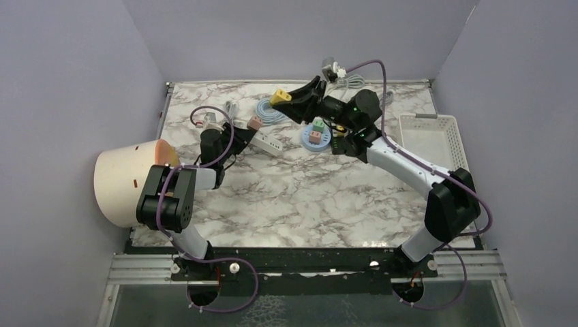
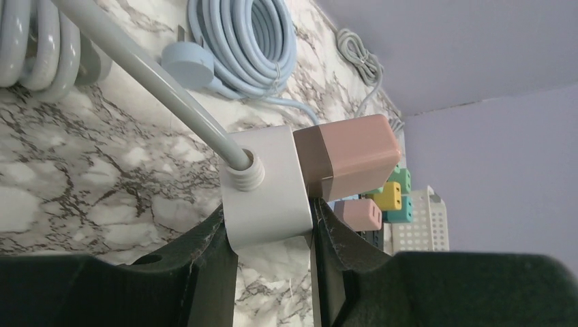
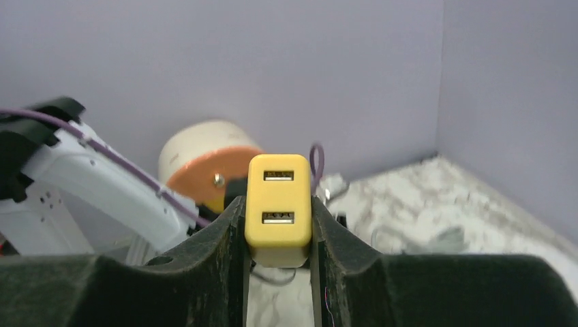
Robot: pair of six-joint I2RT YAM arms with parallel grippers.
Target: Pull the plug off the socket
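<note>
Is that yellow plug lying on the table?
No, the right hand grips the yellow plug between its fingers, up off the table.

Yellow plug (image 3: 278,208), pink-and-brown plug (image 2: 347,155), white socket (image 2: 266,197), pale blue cable coil (image 2: 262,37) — and the tabletop (image 1: 307,197) is white marble veined grey

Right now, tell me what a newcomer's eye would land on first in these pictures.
The yellow plug, clamped in the right gripper and held above the far side of the table, catches the eye first. Next comes the pink plug seated in the white socket block, which the left gripper pinches left of the table's middle. A big cream tub lies on its side at the left edge.
</note>
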